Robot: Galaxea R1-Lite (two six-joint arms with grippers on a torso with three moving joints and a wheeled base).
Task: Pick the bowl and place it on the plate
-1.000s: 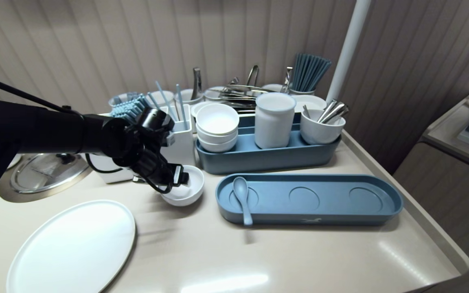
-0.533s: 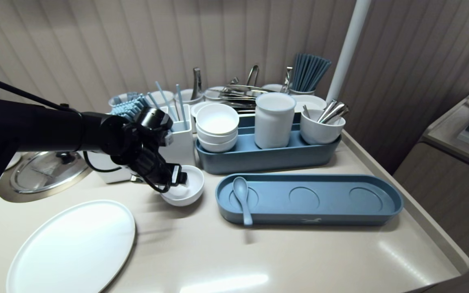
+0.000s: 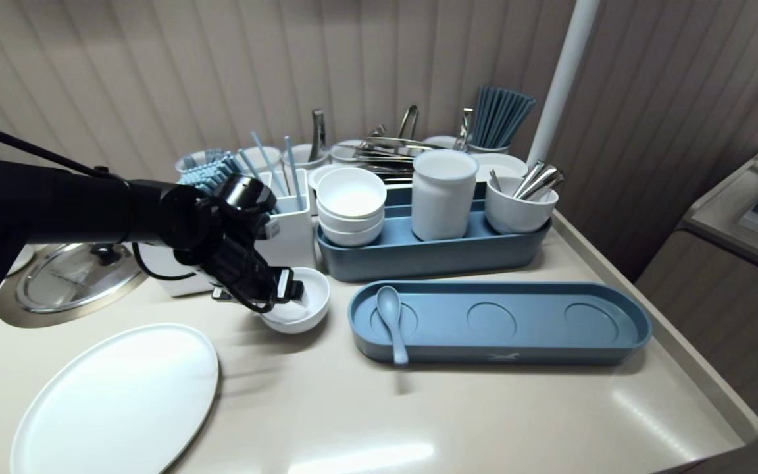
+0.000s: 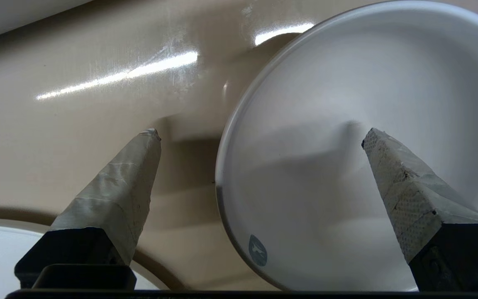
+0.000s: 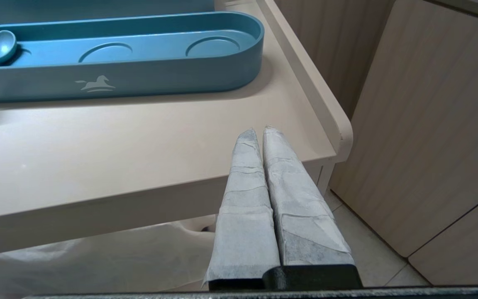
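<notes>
Left pincer (image 3: 290, 291) hangs released over the near-left edge of the bowl (image 3: 308, 316), fingers spread wide. In the left wrist view one finger (image 4: 392, 170) sits above the bowl's white inside and the other (image 4: 123, 178) above the bare counter (image 3: 418, 415), so the rim runs between them; nothing is grasped, and I cannot tell whether either tip touches the bowl. The bowl stands upright on the counter, just beside the tray (image 3: 616, 313), at about 9 o'clock from it. A spoon (image 3: 392, 322) lies in the tray's left hollow, its handle reaching over the near rim. At 7 o'clock from the bowl lies a plate (image 3: 116, 395), a little apart. At 12 o'clock stands a white holder (image 3: 293, 230) with chopsticks, and at 1 o'clock a caddy (image 3: 418, 253) with stacked bowls, a jar and a cup of cutlery. A lid (image 3: 73, 270) lies at 9 o'clock, behind the arm. Right pincer (image 5: 259, 131) is clenched on nothing, parked low off the counter's near right corner.
</notes>
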